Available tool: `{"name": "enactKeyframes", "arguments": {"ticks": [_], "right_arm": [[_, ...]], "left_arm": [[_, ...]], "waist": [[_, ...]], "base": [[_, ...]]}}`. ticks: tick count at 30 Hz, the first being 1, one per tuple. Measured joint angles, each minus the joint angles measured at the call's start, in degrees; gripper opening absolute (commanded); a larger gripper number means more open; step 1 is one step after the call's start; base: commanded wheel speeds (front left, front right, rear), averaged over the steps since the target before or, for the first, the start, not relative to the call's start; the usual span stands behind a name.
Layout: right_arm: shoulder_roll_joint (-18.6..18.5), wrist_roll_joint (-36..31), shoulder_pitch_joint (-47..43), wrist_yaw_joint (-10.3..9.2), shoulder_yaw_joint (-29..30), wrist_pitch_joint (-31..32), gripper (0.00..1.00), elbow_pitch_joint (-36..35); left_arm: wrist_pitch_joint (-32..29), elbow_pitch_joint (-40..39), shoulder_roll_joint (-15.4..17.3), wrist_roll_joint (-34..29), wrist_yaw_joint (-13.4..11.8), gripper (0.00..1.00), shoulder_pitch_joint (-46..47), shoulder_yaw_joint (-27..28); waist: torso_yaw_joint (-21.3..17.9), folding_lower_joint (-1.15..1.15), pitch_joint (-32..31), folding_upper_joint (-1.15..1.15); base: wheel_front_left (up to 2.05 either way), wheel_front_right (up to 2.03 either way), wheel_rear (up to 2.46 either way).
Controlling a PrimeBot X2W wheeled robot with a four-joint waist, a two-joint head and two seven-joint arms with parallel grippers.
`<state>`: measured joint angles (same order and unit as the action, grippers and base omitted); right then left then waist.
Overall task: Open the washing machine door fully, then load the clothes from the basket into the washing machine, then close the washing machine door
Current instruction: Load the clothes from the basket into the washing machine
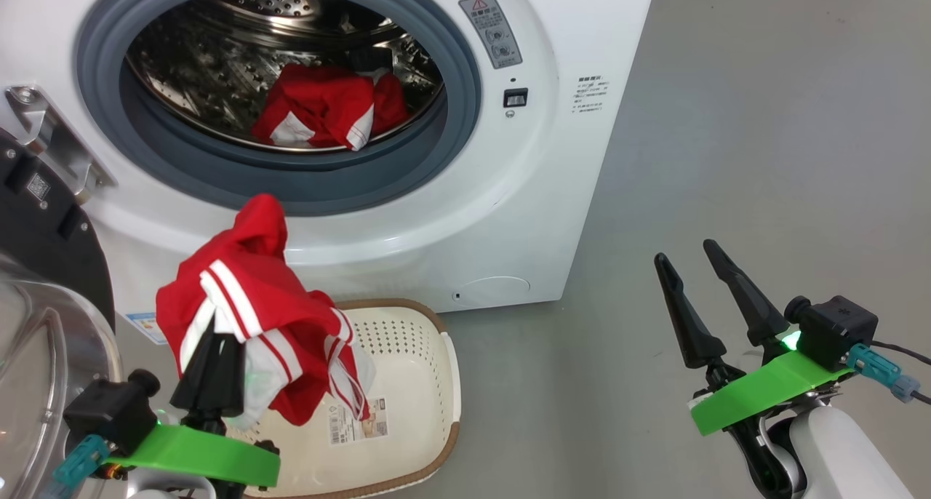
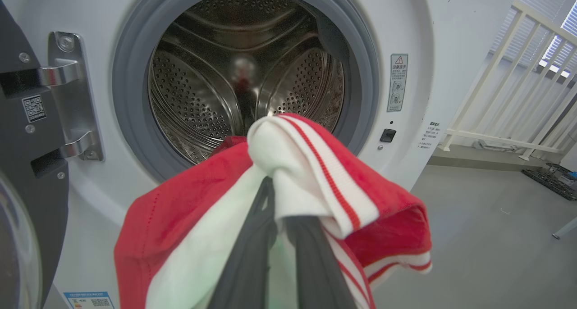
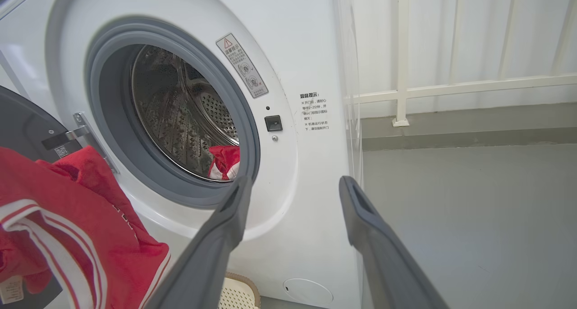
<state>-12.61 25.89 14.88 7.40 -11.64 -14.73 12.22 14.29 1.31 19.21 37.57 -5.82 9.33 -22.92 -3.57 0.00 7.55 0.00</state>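
Head view — clothes [image 1: 247,302] nr seal [image 1: 327,193] edge

Laundry corner in a bare indoor room
A white washing machine [image 1: 524,215] stands on a plain grey floor [image 1: 771,135], a basket [image 1: 418,342] before it, a white railing [image 3: 401,65] by the wall.

The white front-loading washing machine [image 1: 509,215] is shown with its steel drum [image 1: 218,84] exposed. The black, glass-windowed washing machine door [image 1: 51,252] is swung open on the machine's left. A red garment [image 1: 320,110] is heaped inside the drum. A second garment [image 1: 247,295], red with white stripes, is pinched in the left gripper [image 1: 212,339] before the machine's front, above the cream basket [image 1: 414,353] set by the machine's base.
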Motion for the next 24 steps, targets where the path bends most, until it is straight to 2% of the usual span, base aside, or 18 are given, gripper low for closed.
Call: {"name": "enactKeyframes", "arguments": {"ticks": [14,24], "right_arm": [[-0.01,0.00,-0.60,0.00,-0.02,0.00,1.00,-0.19],[0.65,-0.01,-0.52,0.00,-0.09,0.00,1.00,-0.58]], "left_arm": [[-0.01,-1.40,0.07,0.00,0.00,0.00,1.26,0.24],[-1.27,-0.98,0.00,-0.18,0.63,0.00,12.13,0.35]], "waist": [[-0.04,0.00,1.26,0.00],[-0.12,0.00,3.76,0.00]], "base": [[0.00,0.00,0.00],[0.00,0.00,0.00]]}}
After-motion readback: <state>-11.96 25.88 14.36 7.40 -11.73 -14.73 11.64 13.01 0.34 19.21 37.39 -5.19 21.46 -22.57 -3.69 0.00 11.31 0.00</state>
